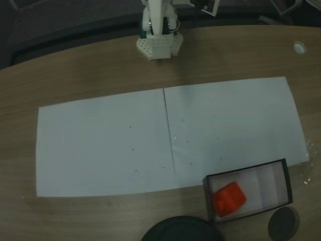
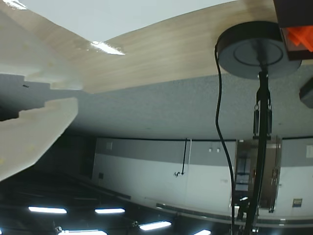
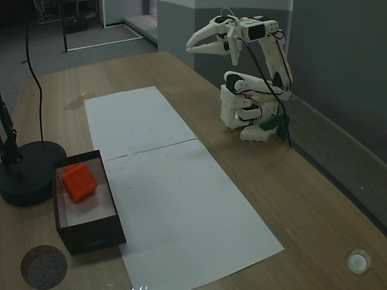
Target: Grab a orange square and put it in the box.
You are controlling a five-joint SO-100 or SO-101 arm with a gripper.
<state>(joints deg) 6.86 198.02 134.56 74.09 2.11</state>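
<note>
The orange square (image 1: 229, 198) lies inside the box (image 1: 287, 176), a shallow black-walled tray with a white floor, at the lower right of a fixed view. In the other fixed view the orange square (image 3: 79, 182) rests at the far end of the box (image 3: 91, 237), near the left edge of the table. My gripper (image 3: 195, 49) is raised high above the arm's base, far from the box, its white fingers closed and empty. In the wrist view the gripper (image 2: 78, 94) is shut, with the orange square (image 2: 301, 36) and the box (image 2: 293, 10) at the top right corner.
Two white paper sheets (image 1: 100, 145) cover the middle of the wooden table. A black round stand base (image 3: 27, 172) with a pole stands beside the box, and a smaller dark disc (image 3: 43, 266) lies near the table's edge. A small white cap (image 3: 358, 261) sits apart.
</note>
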